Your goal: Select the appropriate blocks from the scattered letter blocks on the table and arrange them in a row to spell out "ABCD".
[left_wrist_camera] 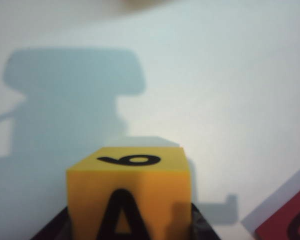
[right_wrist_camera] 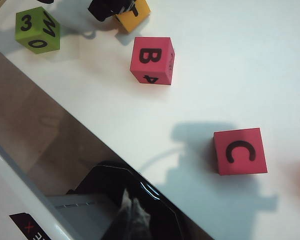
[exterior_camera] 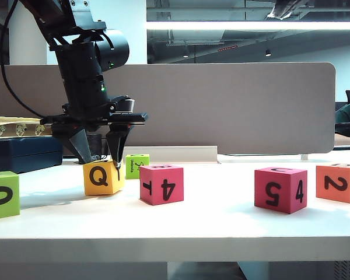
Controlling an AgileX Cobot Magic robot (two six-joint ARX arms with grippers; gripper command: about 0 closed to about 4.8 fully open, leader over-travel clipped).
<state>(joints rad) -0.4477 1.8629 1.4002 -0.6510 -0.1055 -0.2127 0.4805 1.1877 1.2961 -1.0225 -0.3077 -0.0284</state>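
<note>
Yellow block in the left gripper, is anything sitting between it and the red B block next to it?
Nothing visible: only bare table separates the yellow block, which the left gripper straddles, from the red B block.

- From the right wrist camera I saw the white table [right_wrist_camera: 230,60] from above, with its edge running diagonally.
- A magenta-red block showing B [right_wrist_camera: 152,60] sat near a yellow block [right_wrist_camera: 135,16] that was partly covered by the left gripper [right_wrist_camera: 107,7]; I could not tell how its jaws stood.
- A lime-green cube [right_wrist_camera: 37,30] marked 3 and 0 lay apart.
- A magenta-red block showing C [right_wrist_camera: 240,151] stood alone.
- The right gripper [right_wrist_camera: 132,220] was a dark blur off the table, fingertips seemingly together.
</note>
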